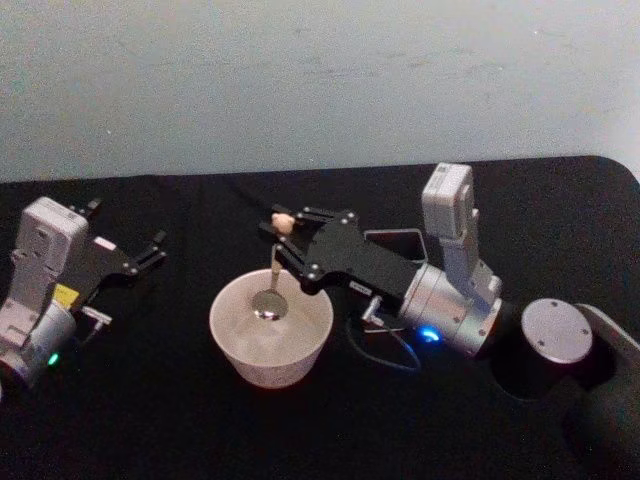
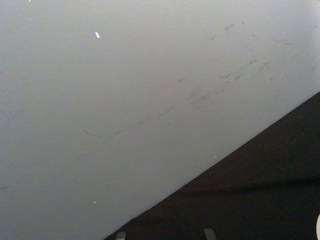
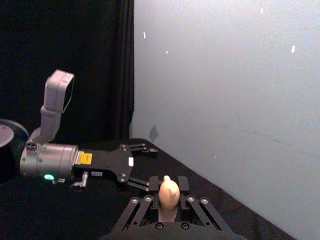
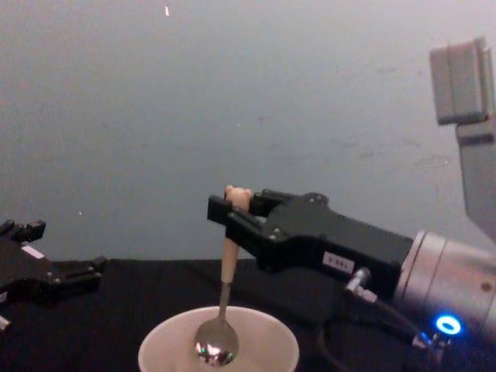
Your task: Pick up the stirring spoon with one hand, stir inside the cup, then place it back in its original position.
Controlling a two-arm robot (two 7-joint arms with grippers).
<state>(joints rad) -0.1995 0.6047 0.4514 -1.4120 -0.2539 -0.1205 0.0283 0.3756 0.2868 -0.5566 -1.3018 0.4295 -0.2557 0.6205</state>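
Note:
The stirring spoon hangs upright with its shiny bowl down inside the cream-white cup, well above the cup's floor. My right gripper reaches in from the right and is shut on the beige handle right below the bear head. The handle shows the same way from the side, in the right gripper, over the cup. The dark grey square holder stands behind my right arm, mostly hidden by it. Well left of the cup, my left gripper rests open with nothing in it.
A black cloth covers the table, and a pale wall rises behind its far edge. A cable loops beside the cup under the right wrist. From the right wrist view the left gripper shows farther off.

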